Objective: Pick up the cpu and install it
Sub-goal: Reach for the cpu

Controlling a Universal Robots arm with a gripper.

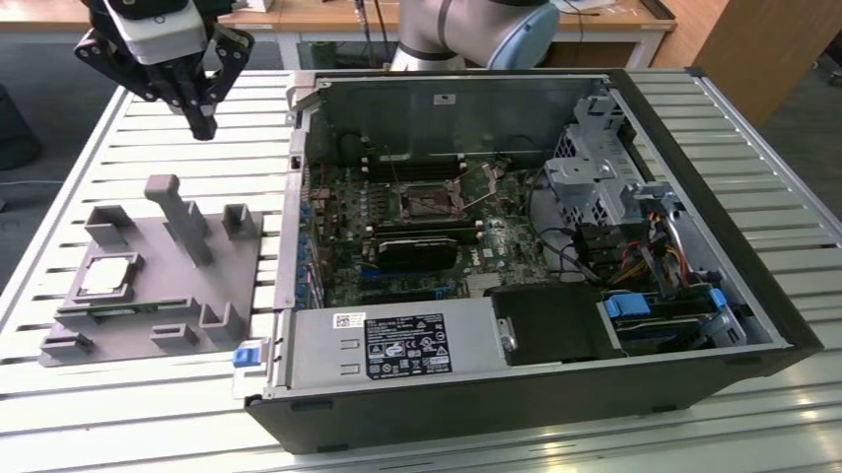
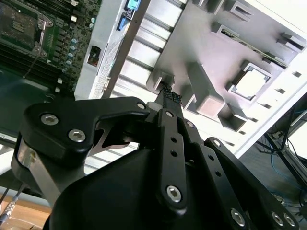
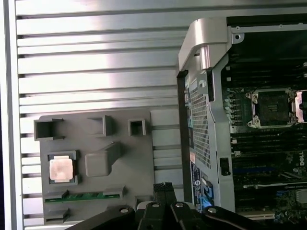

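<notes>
The cpu (image 1: 108, 275) is a small silver square lying in a pocket of the grey holder block (image 1: 244, 286) on the slatted table, at the exterior view's left. It also shows in both wrist views (image 2: 250, 82) (image 3: 61, 169). My gripper (image 1: 204, 128) hangs well above the table, beyond the block's far edge and left of the open computer case. Its fingers are shut together with nothing between them (image 2: 170, 98) (image 3: 164, 188). The black motherboard socket (image 1: 428, 202) sits empty inside the case (image 3: 273, 108).
A green memory stick (image 3: 84, 196) lies in a slot of the holder block near the cpu. A tall grey post (image 1: 180, 217) rises from the block. The case's metal wall (image 1: 296, 197) stands between block and motherboard. A power supply (image 1: 394, 345) fills the case's near side.
</notes>
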